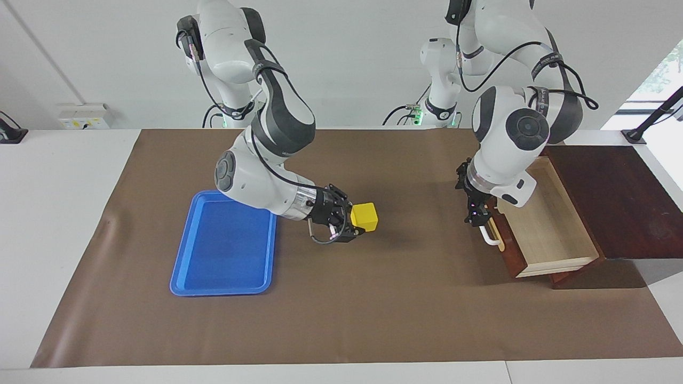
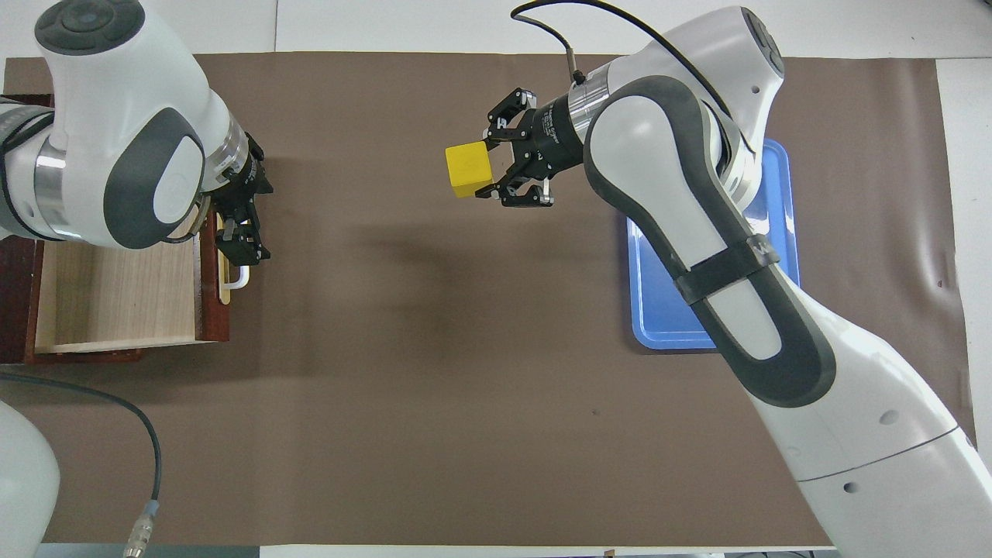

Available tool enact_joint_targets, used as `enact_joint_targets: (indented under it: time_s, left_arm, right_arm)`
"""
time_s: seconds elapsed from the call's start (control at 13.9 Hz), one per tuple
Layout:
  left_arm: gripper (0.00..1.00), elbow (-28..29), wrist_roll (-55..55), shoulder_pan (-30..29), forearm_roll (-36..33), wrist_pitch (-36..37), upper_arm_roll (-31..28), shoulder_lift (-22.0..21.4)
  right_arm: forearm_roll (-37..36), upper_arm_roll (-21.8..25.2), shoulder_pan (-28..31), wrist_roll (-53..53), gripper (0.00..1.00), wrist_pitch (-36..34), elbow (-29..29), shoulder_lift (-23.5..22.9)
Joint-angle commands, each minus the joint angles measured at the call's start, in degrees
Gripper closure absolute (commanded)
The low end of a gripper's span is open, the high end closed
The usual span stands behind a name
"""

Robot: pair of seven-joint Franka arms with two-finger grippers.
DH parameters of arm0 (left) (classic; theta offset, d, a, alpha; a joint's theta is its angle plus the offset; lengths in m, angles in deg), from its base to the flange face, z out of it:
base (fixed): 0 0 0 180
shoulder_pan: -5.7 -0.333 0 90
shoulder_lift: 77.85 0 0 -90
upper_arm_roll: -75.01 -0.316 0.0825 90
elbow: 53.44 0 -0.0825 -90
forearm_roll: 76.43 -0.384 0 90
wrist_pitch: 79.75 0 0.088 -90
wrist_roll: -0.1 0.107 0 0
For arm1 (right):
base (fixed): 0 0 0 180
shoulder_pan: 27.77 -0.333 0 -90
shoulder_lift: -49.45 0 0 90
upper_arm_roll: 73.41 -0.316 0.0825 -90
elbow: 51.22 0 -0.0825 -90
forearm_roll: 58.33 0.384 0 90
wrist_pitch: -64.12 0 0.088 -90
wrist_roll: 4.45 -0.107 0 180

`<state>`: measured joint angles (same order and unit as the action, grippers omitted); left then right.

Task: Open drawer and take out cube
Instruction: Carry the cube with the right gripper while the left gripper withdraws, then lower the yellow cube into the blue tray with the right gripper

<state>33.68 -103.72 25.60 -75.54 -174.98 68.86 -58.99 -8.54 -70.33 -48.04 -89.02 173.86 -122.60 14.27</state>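
1. Small bright-yellow cube [image 1: 364,217] held up over the brown mat [image 1: 341,320], middle of the frame, pinched tight in the right gripper [image 1: 353,223]; probably carried toward the blue plastic tray [image 1: 181,277] at lower left.
2. Dark reddish-brown wooden drawer [image 1: 539,224] pulled out at right, pale inside bare, cube already out.
3. Left gripper [image 1: 476,217] spread wide, holding nothing, over the white bar handle [image 1: 488,238]; maybe to push it shut.
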Motion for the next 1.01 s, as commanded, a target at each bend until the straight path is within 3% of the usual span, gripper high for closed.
enact_joint_targets:
  time_s: [0.0, 0.29, 0.72, 0.94]
  left_arm:
    - [0.00, 5.9, 3.6, -0.3, -0.4, -2.9, -1.2, -3.8]
    - [0.00, 6.5, 3.9, -0.6, -0.8, -5.0, -2.7, -3.9]
    - [0.00, 9.0, 5.4, -1.1, -2.8, -8.2, -4.7, -4.6]
    - [0.00, 8.9, 8.6, -1.5, -2.8, -8.2, -5.9, -4.5]
  right_arm:
    - [0.0, -0.4, 5.0, 4.7, 1.00, -3.8, -0.5, 0.3]
    - [0.7, -0.4, 12.0, 12.8, 1.00, -7.2, -4.0, 1.8]
    - [1.1, -0.4, 22.3, 29.6, 1.00, -6.3, -18.6, 6.9]
    - [5.0, -0.3, 26.1, 34.6, 1.00, -5.1, -24.7, 8.4]
